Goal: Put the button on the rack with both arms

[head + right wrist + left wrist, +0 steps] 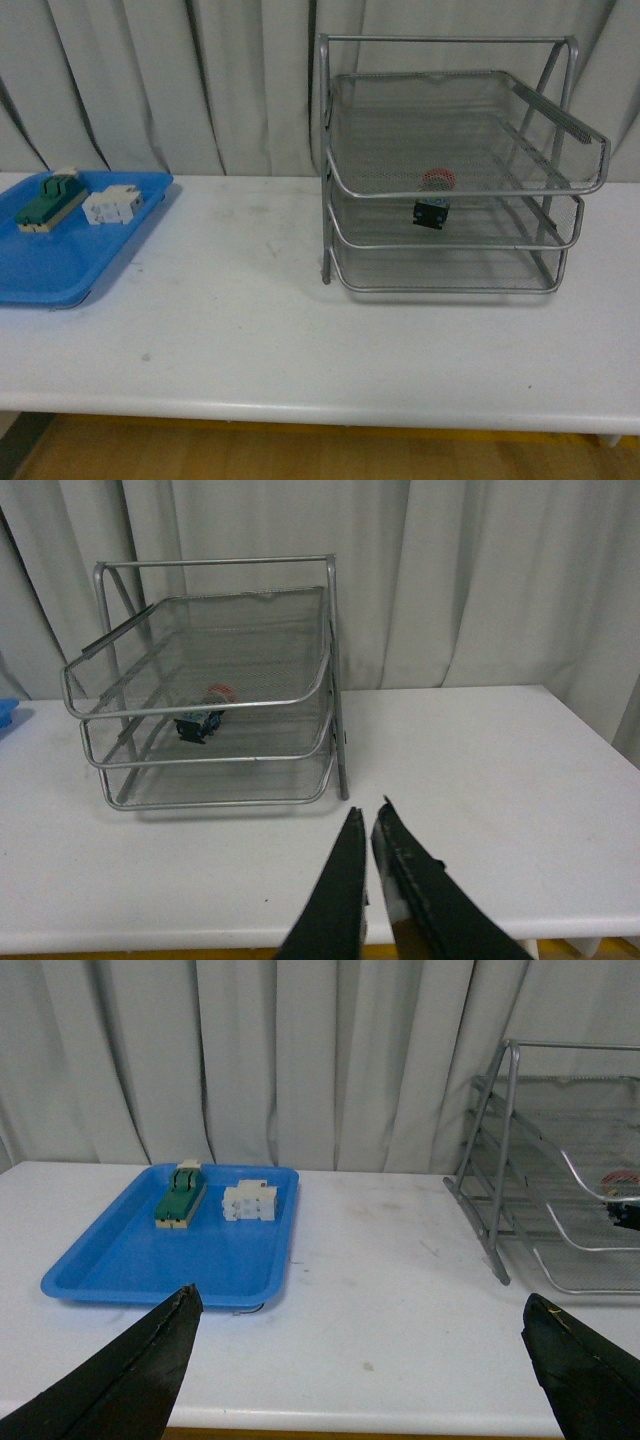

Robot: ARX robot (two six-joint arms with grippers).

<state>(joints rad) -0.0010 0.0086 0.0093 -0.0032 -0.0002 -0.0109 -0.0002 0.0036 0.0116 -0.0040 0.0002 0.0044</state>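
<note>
I see one button (pixel 434 199), one rack (pixel 455 170) with three wire trays, one blue tray (pixel 60 255), and two small blocks on that blue tray: one green-topped block (pixel 50 200) and one white block (pixel 112 205). I have two pincers.

The button sits in the middle tray of the rack, near its front rim, with its red cap up. Nothing touches it.

On the tabletop (pixel 250 320), the rack stands at about 2 o'clock from the middle and the blue tray lies at about 9 o'clock, right at the left edge of my front view. The two are well apart, and a wide bare strip runs between them and along the front edge at 6 o'clock.

My left pincer (pixel 365 1380) is spread wide and holds nothing. My right pincer (pixel 375 870) is almost closed, with only a thin gap between its fingers, and holds nothing. Both hang over the near edge, away from the rack.
</note>
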